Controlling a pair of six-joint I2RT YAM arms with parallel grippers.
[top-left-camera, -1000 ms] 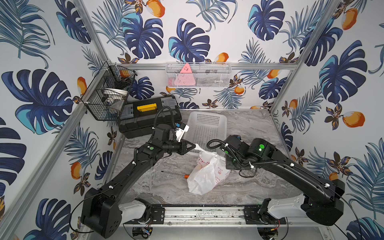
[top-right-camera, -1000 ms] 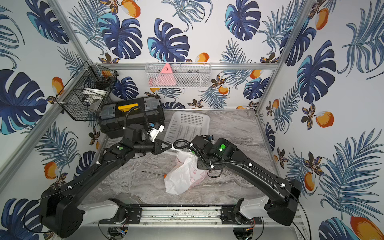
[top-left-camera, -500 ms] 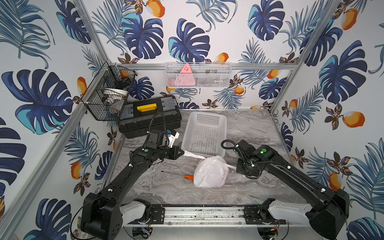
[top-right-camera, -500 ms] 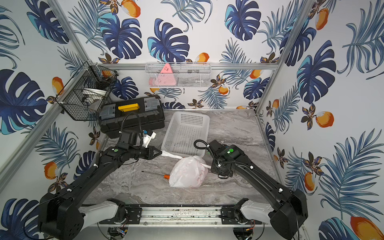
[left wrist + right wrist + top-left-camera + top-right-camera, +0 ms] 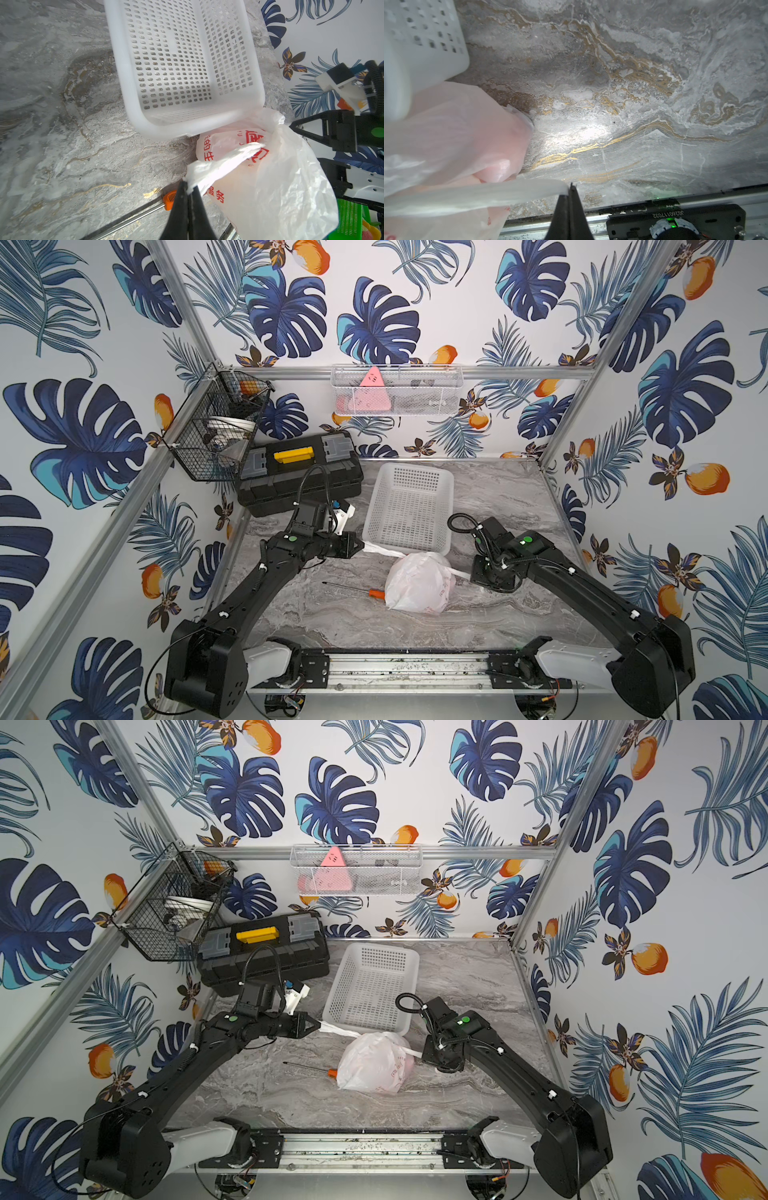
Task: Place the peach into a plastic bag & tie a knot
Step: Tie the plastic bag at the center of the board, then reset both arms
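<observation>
Now left gripper, right gripper pinch plastic bag handles, seemingly taut.

The translucent white, red-printed bag bulges mid-counter, pink peach showing through; its twisted handles stretch taut left and right.

L arm & R arm angled inward, L fingers & R fingers both pinched tight.

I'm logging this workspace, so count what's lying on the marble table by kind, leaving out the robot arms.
plastic bag: 1
white perforated basket: 1
black toolbox: 1
screwdriver: 1
Total: 4
</observation>
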